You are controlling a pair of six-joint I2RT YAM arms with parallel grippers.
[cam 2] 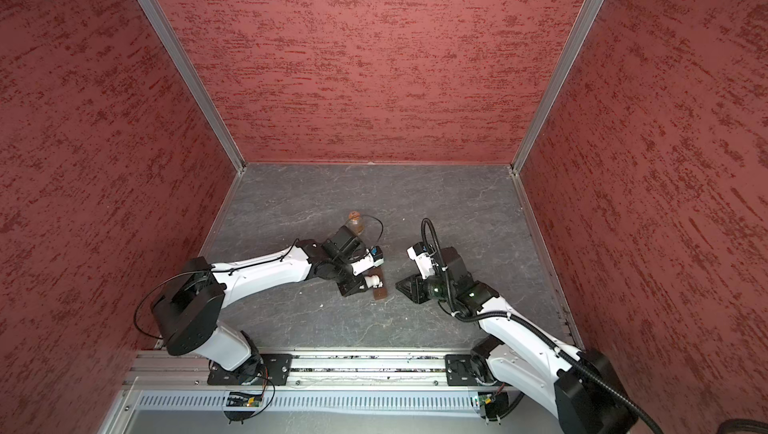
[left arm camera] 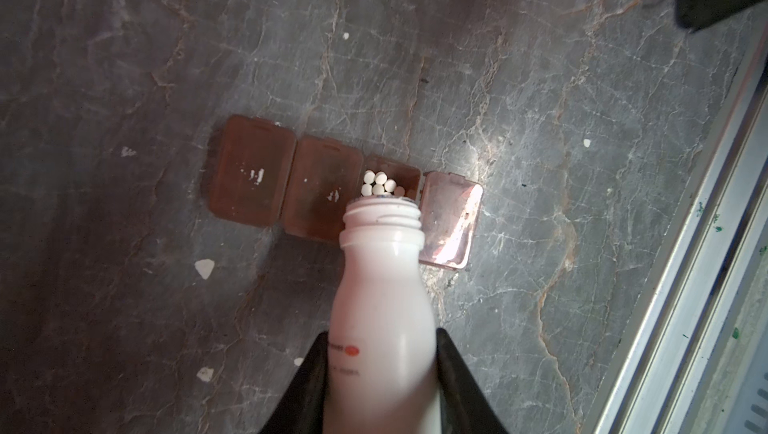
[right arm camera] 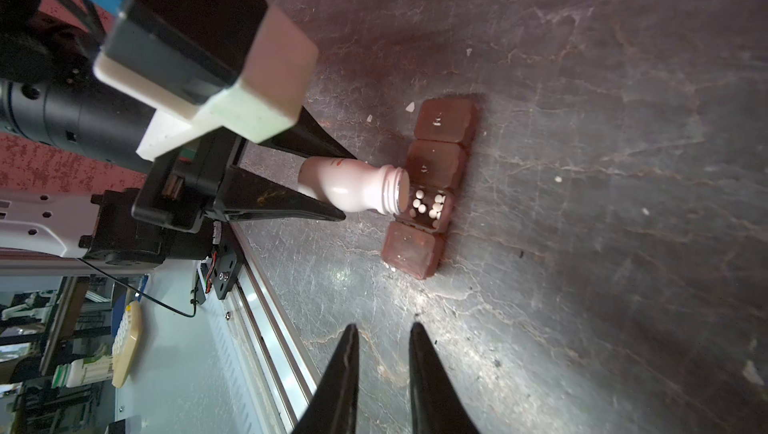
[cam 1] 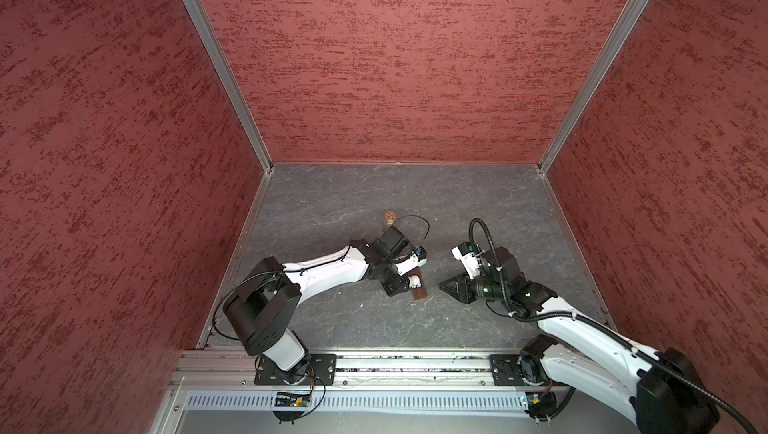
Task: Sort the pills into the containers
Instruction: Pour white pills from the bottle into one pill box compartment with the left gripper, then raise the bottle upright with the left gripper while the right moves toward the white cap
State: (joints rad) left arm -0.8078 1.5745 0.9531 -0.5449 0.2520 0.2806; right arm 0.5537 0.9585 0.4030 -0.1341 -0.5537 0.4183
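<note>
My left gripper is shut on a white bottle with no cap, tipped so its mouth hangs over the brown box of containers. One cell stands open with its lid folded out, and several white pills lie in it. The two neighbouring cells are closed. In both top views the bottle lies over the box. My right gripper hovers to the right of the box, open a little, with nothing between its fingers. The right wrist view also shows the pills.
An amber bottle with an orange cap stands behind the left wrist. Loose white flecks dot the grey marbled table. An aluminium rail runs along the front edge, and red walls close in three sides.
</note>
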